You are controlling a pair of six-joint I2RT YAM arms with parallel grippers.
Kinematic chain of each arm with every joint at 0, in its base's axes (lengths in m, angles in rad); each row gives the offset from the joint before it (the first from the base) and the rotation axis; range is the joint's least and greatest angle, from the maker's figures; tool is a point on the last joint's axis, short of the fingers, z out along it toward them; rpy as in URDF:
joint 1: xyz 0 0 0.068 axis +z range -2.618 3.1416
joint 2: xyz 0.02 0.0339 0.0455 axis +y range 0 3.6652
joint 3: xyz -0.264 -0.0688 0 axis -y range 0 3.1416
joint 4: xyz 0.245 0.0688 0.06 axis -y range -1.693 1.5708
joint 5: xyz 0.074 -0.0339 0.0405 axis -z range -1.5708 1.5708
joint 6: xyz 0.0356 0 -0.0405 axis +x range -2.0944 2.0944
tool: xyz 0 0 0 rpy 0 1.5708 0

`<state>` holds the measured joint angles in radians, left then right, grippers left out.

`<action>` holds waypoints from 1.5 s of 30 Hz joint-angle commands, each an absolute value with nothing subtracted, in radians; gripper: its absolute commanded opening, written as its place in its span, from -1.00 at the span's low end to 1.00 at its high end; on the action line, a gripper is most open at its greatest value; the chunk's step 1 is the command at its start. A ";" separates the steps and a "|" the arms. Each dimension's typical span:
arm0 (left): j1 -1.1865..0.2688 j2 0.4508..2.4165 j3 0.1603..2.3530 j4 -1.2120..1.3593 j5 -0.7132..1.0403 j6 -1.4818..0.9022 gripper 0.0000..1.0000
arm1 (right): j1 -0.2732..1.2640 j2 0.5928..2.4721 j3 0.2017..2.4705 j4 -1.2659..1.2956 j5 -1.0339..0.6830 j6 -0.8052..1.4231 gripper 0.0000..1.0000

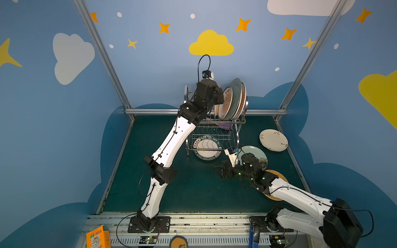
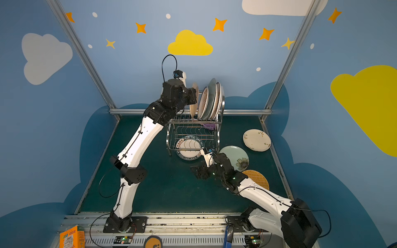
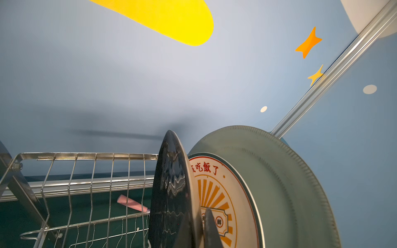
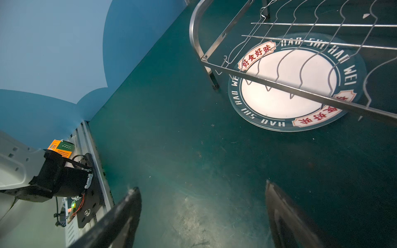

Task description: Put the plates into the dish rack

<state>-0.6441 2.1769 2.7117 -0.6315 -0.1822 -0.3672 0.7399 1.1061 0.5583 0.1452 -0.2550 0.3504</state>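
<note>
Pinching navy plate (image 3: 169, 189), left gripper (image 3: 198, 222) raised

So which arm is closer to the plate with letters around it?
Right. The right end effector hovers open beside the lettered plate; the left end effector is up at the dish rack's top tier, holding a dark plate.

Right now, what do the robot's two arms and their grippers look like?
Both the left arm and right arm have glossy white link shells, black joint housings and thin black cables alongside. Small green lights glow near the right arm's wrist. The left gripper and right gripper have slim, dark, tapered fingers.
</note>
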 commanded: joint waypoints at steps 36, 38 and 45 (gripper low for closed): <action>-0.652 2.101 2.715 -0.473 -0.219 -0.432 -0.93 | 0.753 1.150 0.624 0.101 -0.269 0.325 0.77; -0.652 2.102 2.703 -0.471 -0.222 -0.440 -0.93 | 0.755 1.149 0.624 0.100 -0.268 0.324 0.77; -0.652 2.096 2.664 -0.491 -0.220 -0.458 -0.93 | 0.757 1.150 0.626 0.095 -0.270 0.321 0.77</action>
